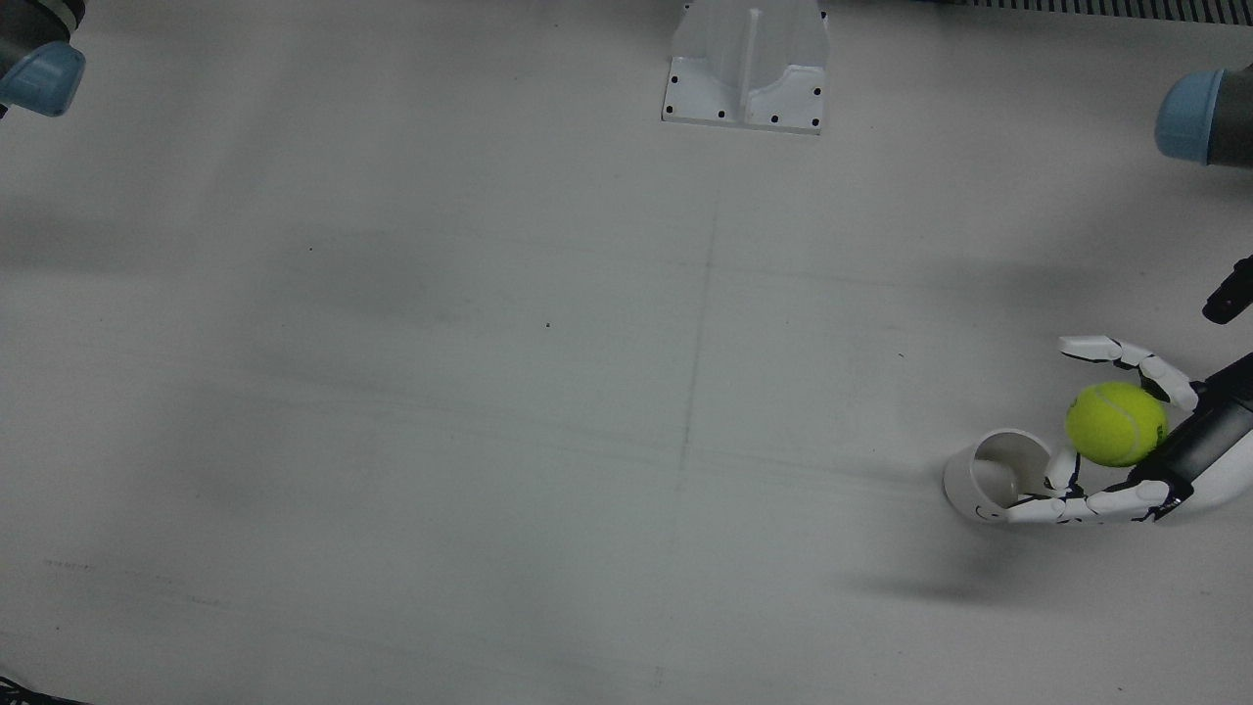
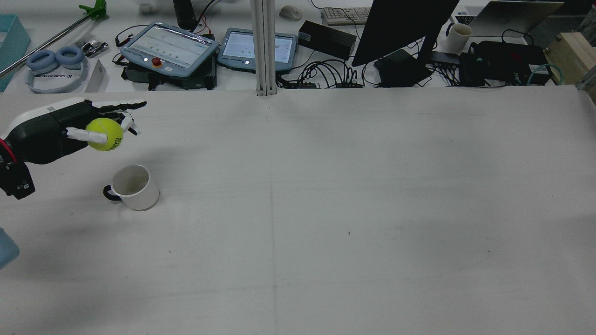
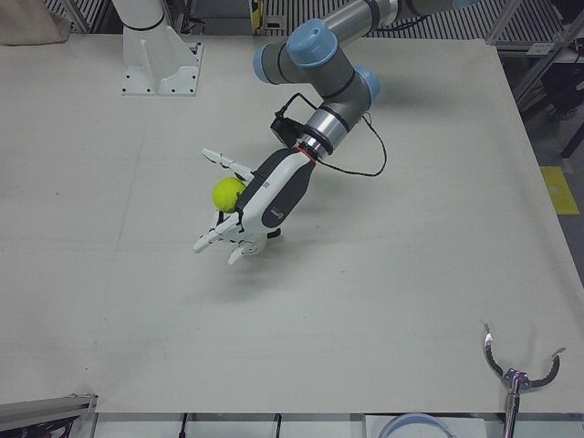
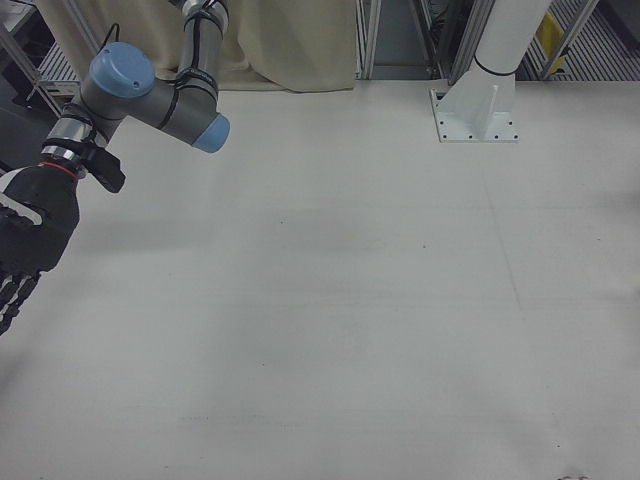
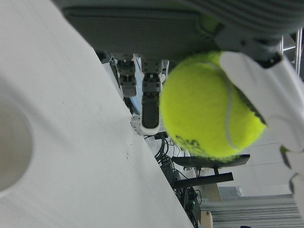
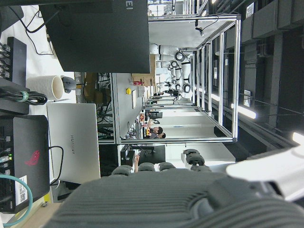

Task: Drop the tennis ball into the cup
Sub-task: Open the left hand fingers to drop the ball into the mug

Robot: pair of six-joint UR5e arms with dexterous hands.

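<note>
My left hand (image 1: 1196, 438) pinches the yellow-green tennis ball (image 1: 1116, 423) between thumb and finger, with its fingers (image 1: 1126, 354) mostly spread. It holds the ball in the air beside the white cup (image 1: 989, 478), just off the cup's opening on the outer side. In the rear view the ball (image 2: 104, 134) hangs above and behind the upright cup (image 2: 132, 188). The left hand view shows the ball (image 5: 209, 111) and the cup's rim (image 5: 16, 147). In the left-front view the hand (image 3: 274, 193) hides the cup. My right hand (image 4: 25, 240) hangs at the table's far side, fingers apart, empty.
A white arm pedestal (image 1: 749, 73) is bolted at the table's back middle. Beyond the far edge in the rear view stand tablets (image 2: 170, 46), a monitor (image 2: 400, 23) and cables. A claw tool (image 3: 516, 370) lies off the table's front corner.
</note>
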